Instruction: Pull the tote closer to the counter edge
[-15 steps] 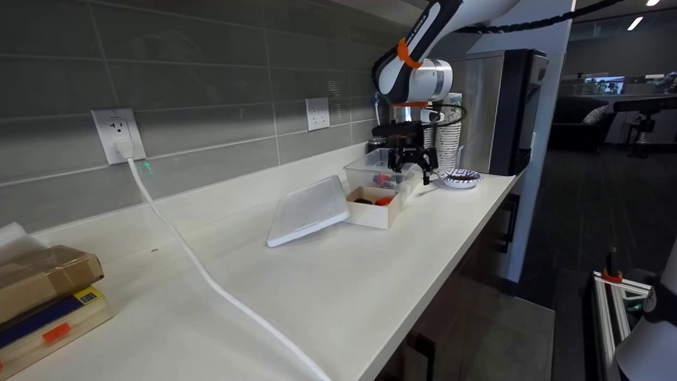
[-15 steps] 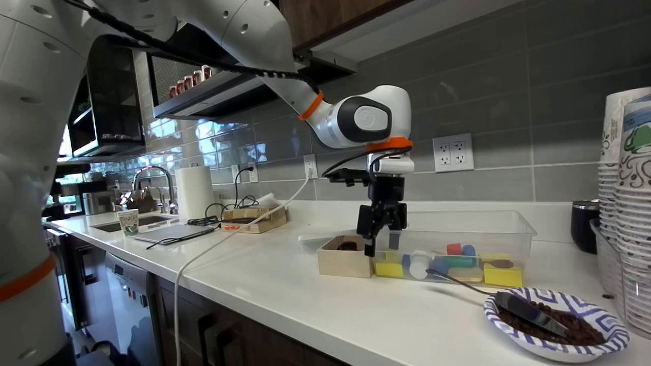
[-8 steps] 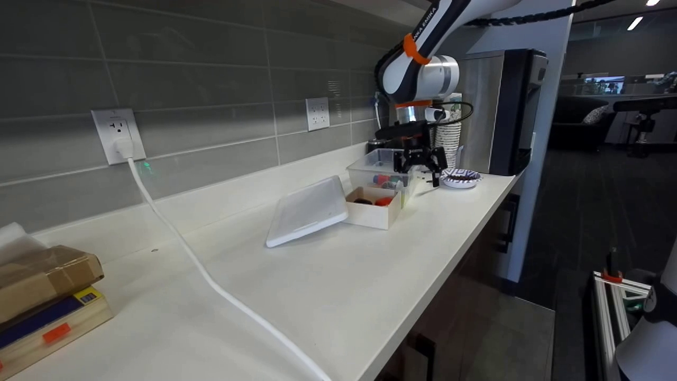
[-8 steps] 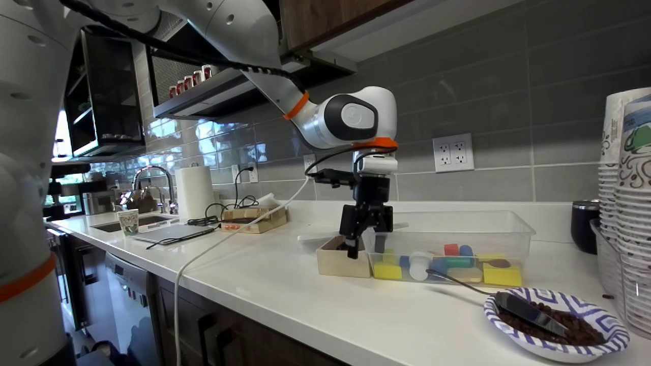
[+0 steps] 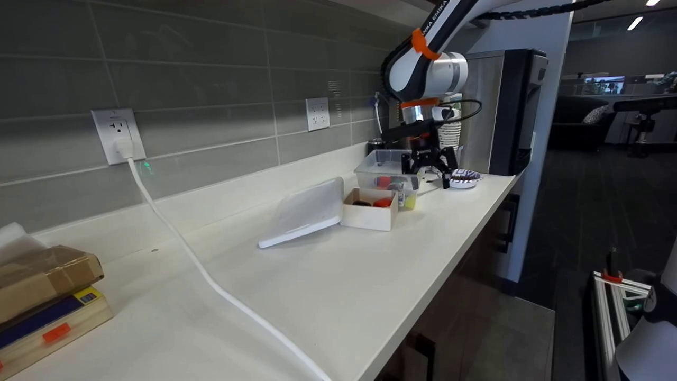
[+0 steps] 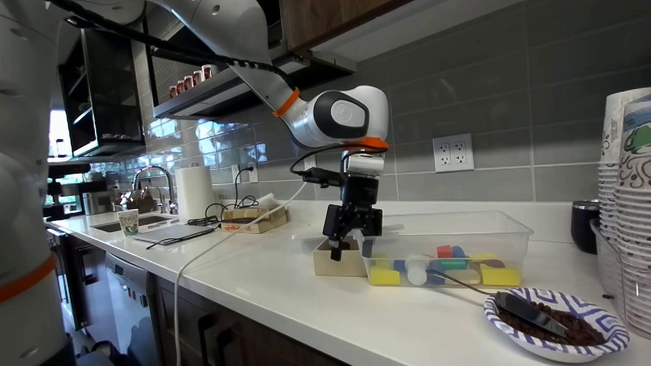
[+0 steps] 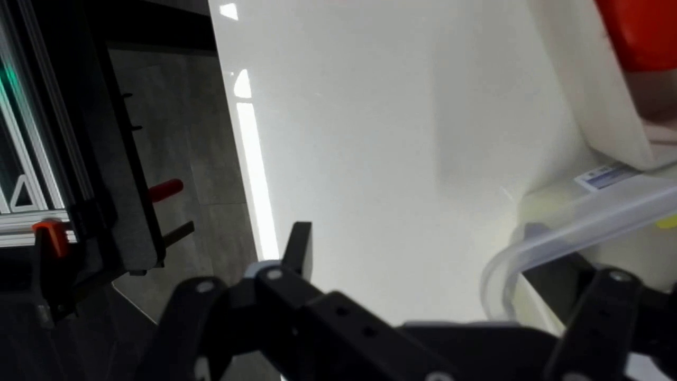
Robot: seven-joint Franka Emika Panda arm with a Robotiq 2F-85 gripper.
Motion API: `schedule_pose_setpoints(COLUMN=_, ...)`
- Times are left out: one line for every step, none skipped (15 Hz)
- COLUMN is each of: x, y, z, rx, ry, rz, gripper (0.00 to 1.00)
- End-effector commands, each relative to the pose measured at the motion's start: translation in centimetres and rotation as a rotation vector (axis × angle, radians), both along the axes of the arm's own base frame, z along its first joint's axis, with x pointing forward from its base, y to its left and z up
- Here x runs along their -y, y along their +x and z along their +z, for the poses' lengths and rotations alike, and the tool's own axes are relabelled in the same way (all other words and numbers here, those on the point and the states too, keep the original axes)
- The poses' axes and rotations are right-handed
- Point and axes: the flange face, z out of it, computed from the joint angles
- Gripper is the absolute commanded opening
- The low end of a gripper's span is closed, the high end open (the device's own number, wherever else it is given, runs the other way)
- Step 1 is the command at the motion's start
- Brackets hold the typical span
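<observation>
The tote, a translucent plastic bin [image 5: 380, 165], stands on the white counter [image 5: 338, 286]. Red, blue, green and yellow items show through its wall in an exterior view [image 6: 498, 239]. My gripper [image 5: 426, 177] is open at the tote's near end, also seen in an exterior view [image 6: 351, 251]. One finger is inside the tote, seen through its wall. The other finger is outside, on the front-edge side. In the wrist view my open gripper [image 7: 431, 243] has the tote's clear rim [image 7: 576, 238] between its fingers, close to the inner finger and apart from the outer one.
A small pale box [image 5: 366, 217] with a red item stands against the tote's end. A flat translucent panel [image 5: 304, 214] leans beside it. A patterned plate [image 6: 580, 304] with a utensil sits near the tote. Stacked cups [image 6: 633, 229] stand behind. A white cord [image 5: 227, 293] crosses the counter.
My gripper has moved toward the counter's front edge. The tote's near end has shifted the same way, turning a little. The pale box and the panel have shifted slightly.
</observation>
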Motion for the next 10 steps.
schedule_pose_setpoints(x=-1.6, y=-2.3, z=0.8, rx=-0.031, ry=-0.005, rz=-0.019, gripper=1.00)
schedule_pose_setpoints(x=-1.8, y=-2.6, z=0.8, rx=-0.037, ry=-0.004, rz=-0.023, gripper=1.00)
schedule_pose_setpoints(x=-2.0, y=-3.0, z=0.8, rx=-0.042, ry=-0.002, rz=-0.027, gripper=1.00)
schedule_pose_setpoints(x=-2.1, y=-3.4, z=0.8, rx=-0.048, ry=-0.002, rz=-0.035, gripper=1.00)
schedule_pose_setpoints(x=-2.2, y=-3.7, z=0.8, rx=-0.051, ry=-0.002, rz=-0.041, gripper=1.00)
schedule_pose_setpoints(x=-2.2, y=-4.0, z=0.8, rx=-0.051, ry=-0.001, rz=-0.049, gripper=1.00)
schedule_pose_setpoints(x=-2.2, y=-4.3, z=0.8, rx=-0.050, ry=-0.002, rz=-0.057, gripper=1.00)
schedule_pose_setpoints(x=-2.2, y=-4.5, z=0.8, rx=-0.051, ry=0.000, rz=-0.062, gripper=1.00)
schedule_pose_setpoints(x=-2.2, y=-4.6, z=0.9, rx=-0.053, ry=0.000, rz=-0.066, gripper=1.00)
schedule_pose_setpoints(x=-2.2, y=-4.7, z=1.1, rx=-0.051, ry=-0.007, rz=-0.070, gripper=1.00)
